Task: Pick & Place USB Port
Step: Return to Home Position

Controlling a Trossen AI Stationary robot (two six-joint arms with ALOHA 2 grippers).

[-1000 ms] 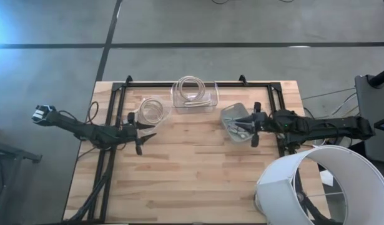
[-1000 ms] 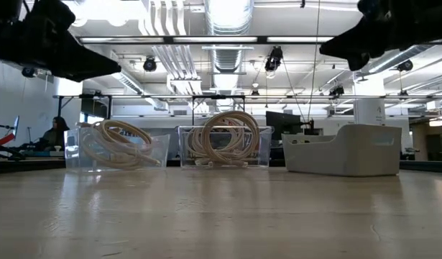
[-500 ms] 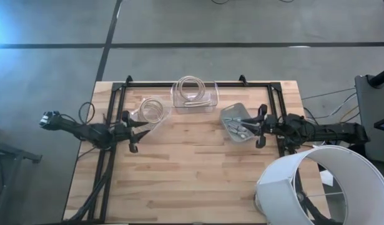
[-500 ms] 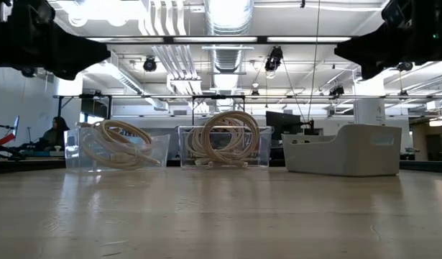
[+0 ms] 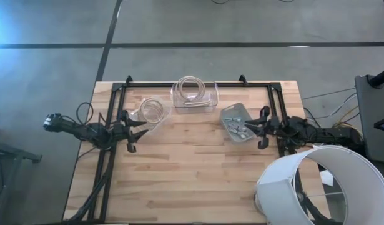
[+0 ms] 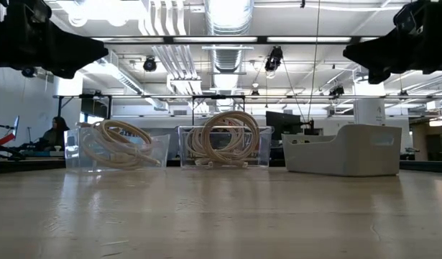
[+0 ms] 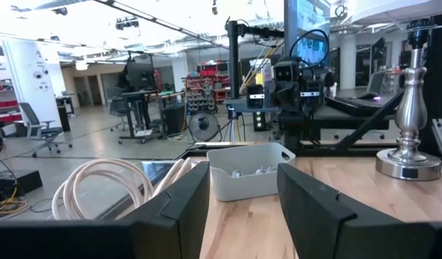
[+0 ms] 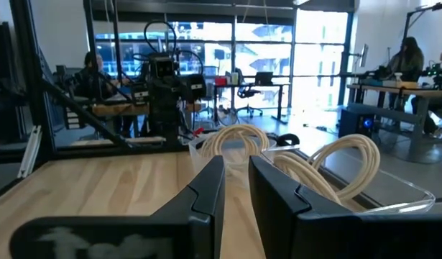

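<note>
USB cables (image 5: 240, 130) lie in the gray bin (image 5: 232, 110), right of centre on the worktop and closer to the back edge than the front. The bin's long axis runs roughly back to front, a bit skewed. My right end effector (image 5: 259, 128) is the nearer one. It sits just beside the bin's right wall, between bin and right edge, raised off the wood in the low view and pointing across at the bin. Its fingers are a narrow gap apart, with nothing between them and touching nothing. My left end effector (image 5: 142, 127) is well apart from the bin, over toward the left edge and next to a clear container (image 5: 159, 115) of coiled cable. Its fingers are wider apart and empty, and the bin shows straight ahead through the gap. My read is that placing is done. Each arm has already drawn back toward its own edge, so both stay about where they are.
</note>
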